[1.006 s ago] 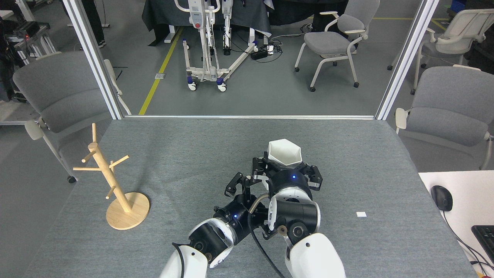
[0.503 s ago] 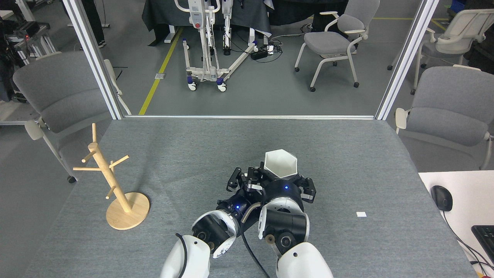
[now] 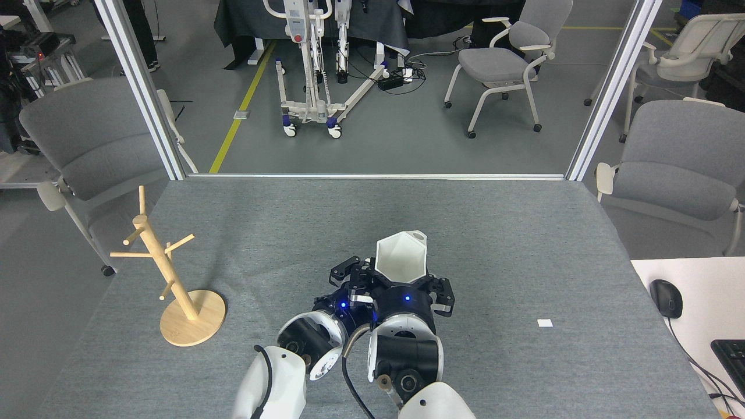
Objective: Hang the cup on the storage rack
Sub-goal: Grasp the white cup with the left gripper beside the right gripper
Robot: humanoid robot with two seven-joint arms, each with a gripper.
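Both arms are raised from the near edge of the table, wrists side by side. The right gripper (image 3: 401, 273) is closed around the cup (image 3: 400, 257). The left gripper (image 3: 349, 273) is crowded against it, its state unclear.

Illumination is even, diffuse and bright, apparently from overhead. The storage rack (image 3: 169, 285) near the table's (image 3: 524, 221) left edge casts only a faint, soft shadow. The cup (image 3: 400, 259) shows mild highlights without blown glare. Focus is sharp throughout (slight wide-angle splay of the vertical frame posts (image 3: 139, 87) toward the upper corners).
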